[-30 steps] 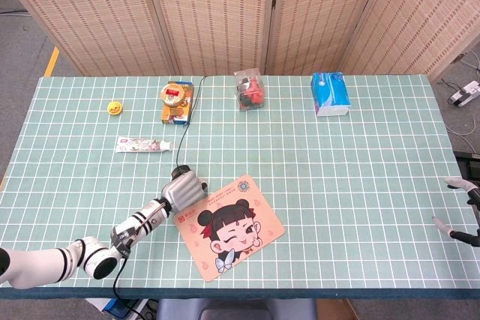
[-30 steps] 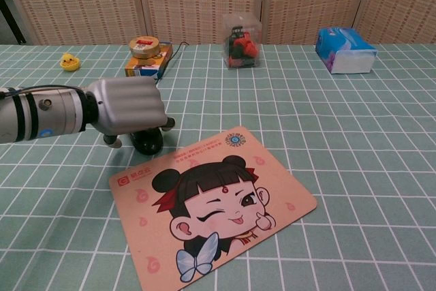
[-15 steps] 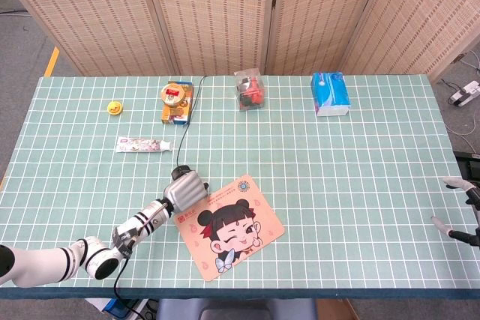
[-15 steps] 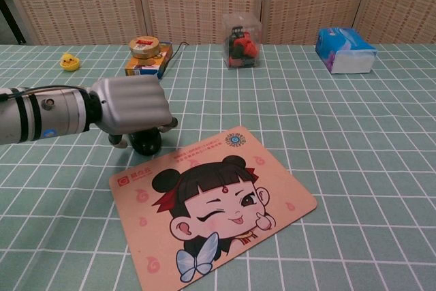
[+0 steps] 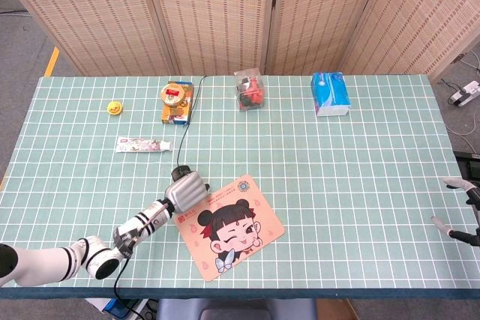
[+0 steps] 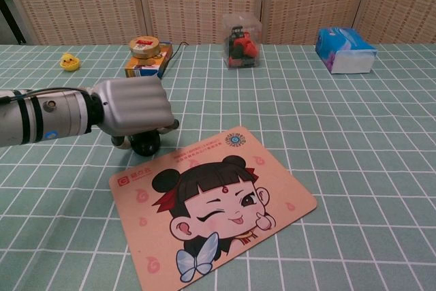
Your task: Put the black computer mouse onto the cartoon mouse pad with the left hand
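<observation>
Fingers of the left hand [image 6: 133,105] still clasp the black mouse [image 6: 145,144], nudged nearer the pad [image 6: 272,185].

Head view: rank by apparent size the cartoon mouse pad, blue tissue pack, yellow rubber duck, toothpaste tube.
1. Cartoon mouse pad, clearly largest.
2. Blue tissue pack.
3. Toothpaste tube, longer but thinner; close to the pack, so that order is unsure.
4. Yellow rubber duck, smallest.

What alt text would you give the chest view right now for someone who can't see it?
The left hand covers a black mouse on the green table, just behind the cartoon mouse pad's far-left corner. A tissue pack, clear box and yellow duck sit along the far edge.
</observation>
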